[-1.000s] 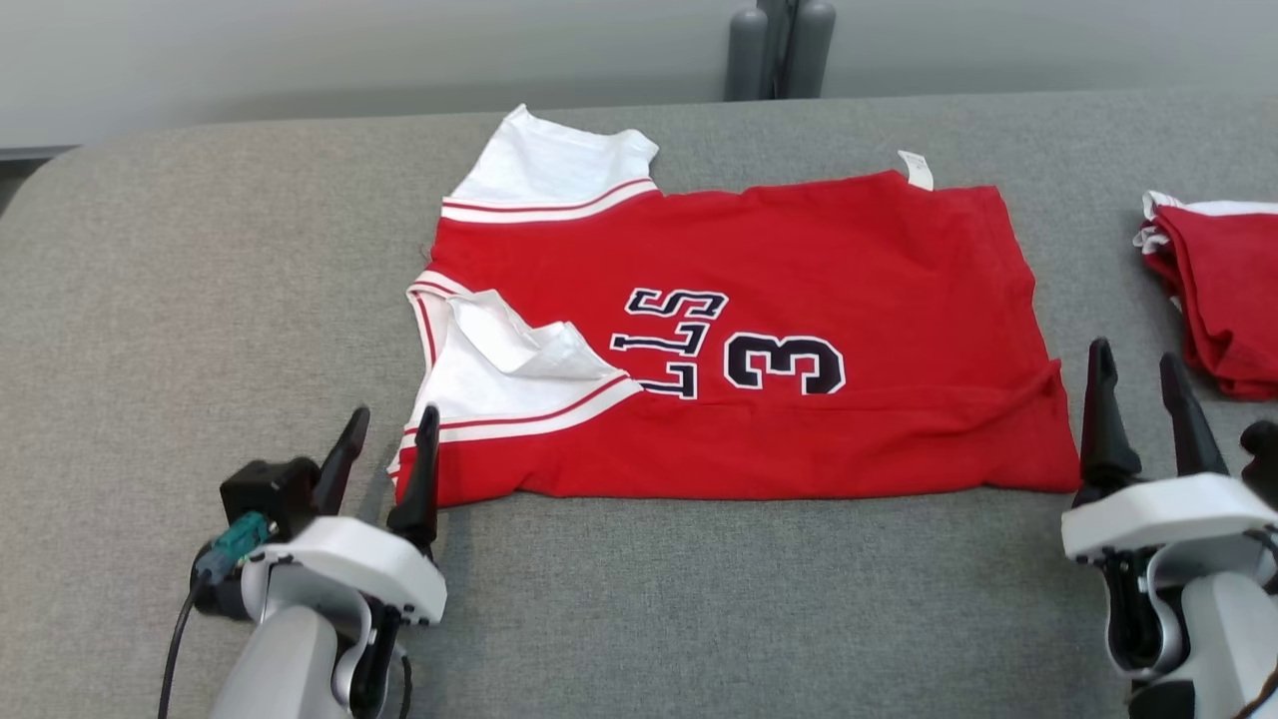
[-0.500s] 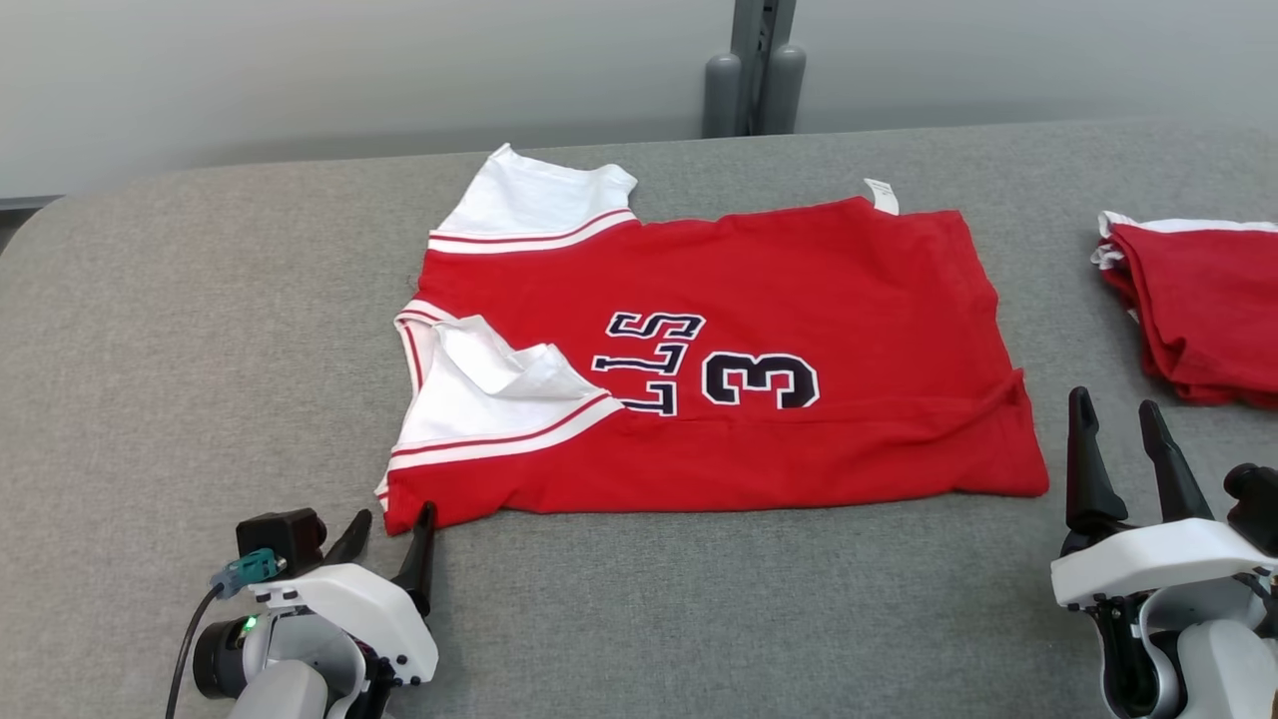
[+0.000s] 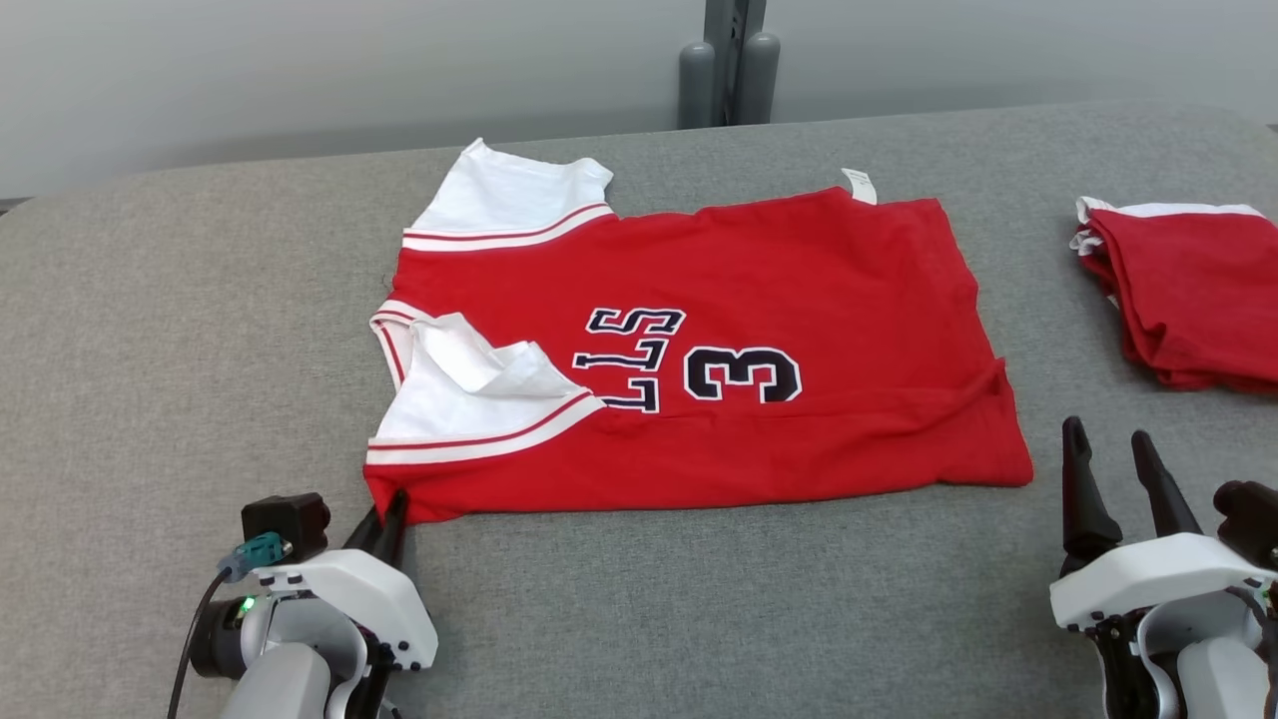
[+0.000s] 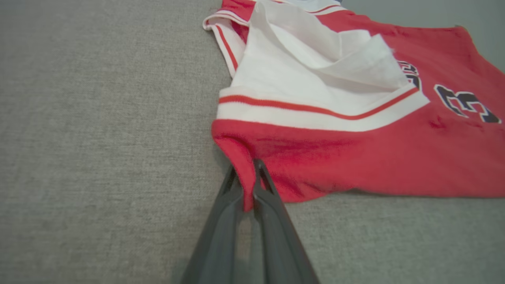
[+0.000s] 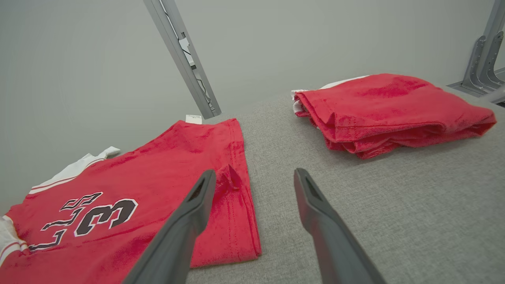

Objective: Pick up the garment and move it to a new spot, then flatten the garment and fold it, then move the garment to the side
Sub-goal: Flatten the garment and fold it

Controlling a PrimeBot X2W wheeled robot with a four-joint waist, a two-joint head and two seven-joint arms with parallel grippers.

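The garment (image 3: 779, 300) is a red jersey with white sleeves and a dark "3", lying spread on the grey table (image 3: 150, 330). In the left wrist view my left gripper (image 4: 247, 181) is shut on the garment (image 4: 355, 157) at its near-left corner, red cloth pinched between the fingers. In the head view that gripper (image 3: 384, 519) sits at the corner at the lower left. My right gripper (image 3: 1108, 454) stands open just right of the garment's near-right corner, with nothing between its fingers. In the right wrist view its fingers (image 5: 197, 201) hover over bare table beside the garment.
A second red garment (image 3: 1193, 295) lies folded at the table's right edge, also in the right wrist view (image 5: 390, 110). A grey post (image 3: 721, 60) stands behind the table's far edge. Bare grey surface lies to the left and in front.
My left gripper has closed on the garment's near-left corner, where it stood open before. The camera has shifted, so the whole scene sits further left in the picture.
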